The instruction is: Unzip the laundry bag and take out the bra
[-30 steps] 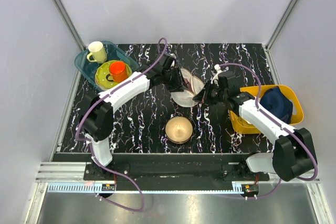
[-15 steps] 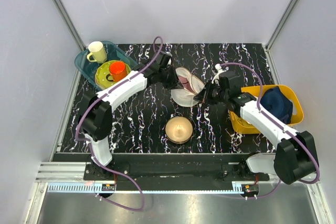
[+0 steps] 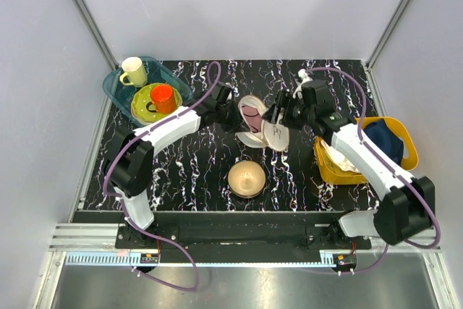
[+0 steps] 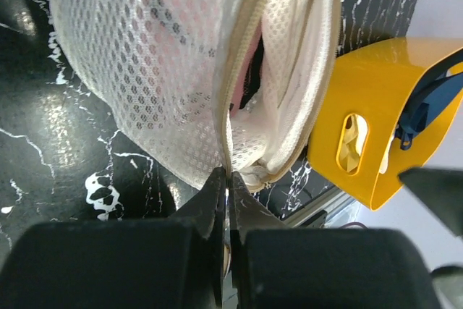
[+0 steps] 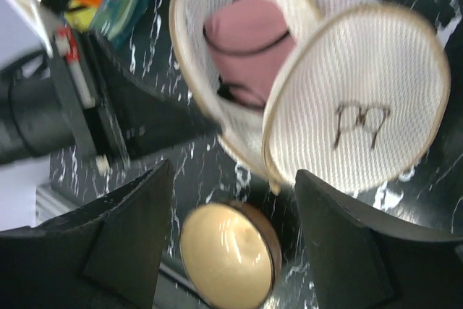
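The cream mesh laundry bag (image 3: 253, 122) lies on its side mid-table with its mouth open. Its round lid (image 5: 358, 110), marked with a small bra drawing, hangs open beside the mouth. The pink bra (image 5: 249, 30) sits inside the bag, and a sliver of it (image 4: 241, 70) shows in the left wrist view. My left gripper (image 3: 233, 117) is shut on the bag's zip rim (image 4: 226, 173) at the left side. My right gripper (image 3: 279, 113) hovers open just right of the lid, holding nothing, its fingers (image 5: 134, 233) spread wide.
A bronze bowl (image 3: 247, 178) stands in front of the bag. A yellow bin (image 3: 329, 168) at the right holds a dark blue cloth (image 3: 381, 142) and a white cloth (image 3: 340, 161). A teal tray (image 3: 114, 86) at the back left carries a green bowl, an orange cup and a cream mug.
My right gripper has opened and drawn back toward the far side; the lid has swung open. My left gripper has shut on the bag's rim and shifted slightly left.
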Available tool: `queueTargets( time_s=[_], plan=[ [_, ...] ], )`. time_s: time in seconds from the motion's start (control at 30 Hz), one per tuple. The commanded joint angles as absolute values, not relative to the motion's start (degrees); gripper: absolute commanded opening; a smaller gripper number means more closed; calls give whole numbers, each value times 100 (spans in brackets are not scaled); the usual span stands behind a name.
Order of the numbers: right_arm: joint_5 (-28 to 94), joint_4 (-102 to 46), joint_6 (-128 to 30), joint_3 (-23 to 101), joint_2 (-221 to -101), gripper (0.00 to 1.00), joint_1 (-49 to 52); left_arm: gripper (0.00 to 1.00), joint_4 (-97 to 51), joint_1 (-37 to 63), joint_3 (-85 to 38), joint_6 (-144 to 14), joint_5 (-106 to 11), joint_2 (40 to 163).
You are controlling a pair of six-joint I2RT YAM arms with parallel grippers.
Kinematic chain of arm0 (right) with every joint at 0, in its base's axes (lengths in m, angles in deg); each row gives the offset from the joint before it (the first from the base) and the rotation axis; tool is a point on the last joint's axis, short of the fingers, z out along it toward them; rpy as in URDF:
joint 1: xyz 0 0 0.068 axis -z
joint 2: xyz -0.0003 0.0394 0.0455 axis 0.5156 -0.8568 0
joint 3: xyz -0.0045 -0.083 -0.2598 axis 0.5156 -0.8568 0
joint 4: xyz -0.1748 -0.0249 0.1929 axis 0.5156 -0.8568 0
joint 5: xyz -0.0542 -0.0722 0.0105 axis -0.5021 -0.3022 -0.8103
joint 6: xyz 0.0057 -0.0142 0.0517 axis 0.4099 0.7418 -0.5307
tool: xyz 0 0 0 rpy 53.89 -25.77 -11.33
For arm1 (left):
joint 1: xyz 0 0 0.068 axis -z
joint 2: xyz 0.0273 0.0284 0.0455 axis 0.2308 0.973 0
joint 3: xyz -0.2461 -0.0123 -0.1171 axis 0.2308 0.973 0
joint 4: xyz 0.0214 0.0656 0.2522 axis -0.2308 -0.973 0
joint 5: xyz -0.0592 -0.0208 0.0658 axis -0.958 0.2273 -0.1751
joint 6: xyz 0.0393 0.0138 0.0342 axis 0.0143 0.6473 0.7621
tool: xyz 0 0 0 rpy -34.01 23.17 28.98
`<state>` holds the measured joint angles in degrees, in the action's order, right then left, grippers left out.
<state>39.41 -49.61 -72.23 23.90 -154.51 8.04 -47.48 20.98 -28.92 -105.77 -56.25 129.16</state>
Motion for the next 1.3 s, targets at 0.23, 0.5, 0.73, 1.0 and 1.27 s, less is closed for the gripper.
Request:
queueTargets(
  time_s=[0.23,0.5,0.73,1.0,1.27],
  plan=[
    [2949,-5176,-7003,3657,-17507,74,775,0,-4236,2207,-2944,-10698,-5818,12724],
    [2774,-4886,-7152,2973,-17026,0,775,0,-4183,2216,-2513,-10671,-5747,12645],
    [3028,-5341,-6907,3085,-16866,52,775,0,-4130,2164,-2390,-10382,-5914,12574],
    [2563,-5149,-6827,3446,-16059,57,477,0,-4131,2041,-2433,-10302,-6152,12645],
    [3300,-5343,-6546,4219,-17112,38,99,0,-4192,1952,-2407,-10285,-6152,12627]
  ],
)
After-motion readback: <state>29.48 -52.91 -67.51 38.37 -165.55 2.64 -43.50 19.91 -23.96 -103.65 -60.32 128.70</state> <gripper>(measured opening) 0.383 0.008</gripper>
